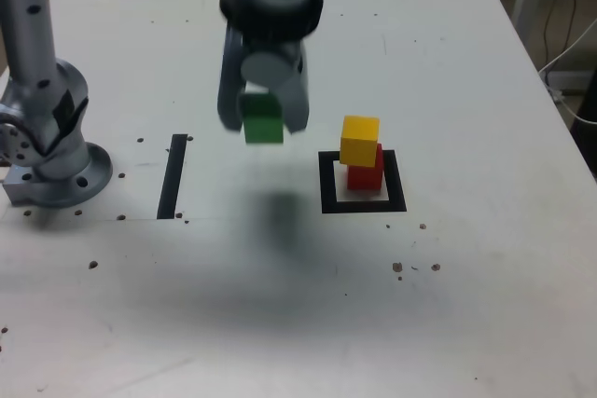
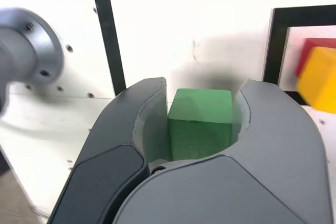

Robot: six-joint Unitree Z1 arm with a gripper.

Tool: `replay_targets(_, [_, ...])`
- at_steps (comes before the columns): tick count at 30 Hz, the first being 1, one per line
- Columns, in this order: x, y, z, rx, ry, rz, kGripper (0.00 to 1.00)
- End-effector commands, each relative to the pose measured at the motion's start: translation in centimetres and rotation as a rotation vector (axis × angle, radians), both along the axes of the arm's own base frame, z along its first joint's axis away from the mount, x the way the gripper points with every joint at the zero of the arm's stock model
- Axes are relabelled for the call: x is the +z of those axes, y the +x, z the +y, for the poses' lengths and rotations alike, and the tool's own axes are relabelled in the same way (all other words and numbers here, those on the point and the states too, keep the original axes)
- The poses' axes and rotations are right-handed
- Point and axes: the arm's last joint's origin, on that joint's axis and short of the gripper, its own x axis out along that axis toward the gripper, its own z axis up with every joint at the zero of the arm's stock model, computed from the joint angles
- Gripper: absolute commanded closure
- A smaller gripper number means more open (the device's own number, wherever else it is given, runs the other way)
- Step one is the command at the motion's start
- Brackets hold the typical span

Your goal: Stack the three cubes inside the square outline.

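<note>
My gripper [image 1: 263, 123] is shut on the green cube [image 1: 263, 119], holding it in the air above the table, to the exterior view's left of the square outline [image 1: 363, 204]. In the wrist view the green cube [image 2: 201, 123] sits squeezed between both grey jaws of the gripper [image 2: 202, 124]. Inside the outline the red cube [image 1: 366, 172] rests on the white centre, and the yellow cube [image 1: 360, 140] sits on top of it, slightly skewed. The wrist view shows the outline [image 2: 278, 45] with the red cube [image 2: 310, 51] and the yellow cube [image 2: 319, 80] at its edge.
A straight black strip [image 1: 173, 176] lies on the white table [image 1: 280, 323] at the exterior view's left of the gripper. The arm's grey base [image 1: 47, 146] stands at the far left. Small screw holes dot the table. Cables hang beyond the table's right edge.
</note>
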Motion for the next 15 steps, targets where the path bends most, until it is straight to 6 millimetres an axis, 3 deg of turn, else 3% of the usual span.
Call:
replay_targets(1, [1.8, 1.3, 0.6, -0.114, -0.039, -0.038, 0.96])
replay_targets(7, [3.3, 3.2, 1.4, -0.127, -0.08, -0.075, 0.96])
replay_targets(15, [2.3, 5.6, 1.3, -0.107, -0.091, -0.069, 0.96])
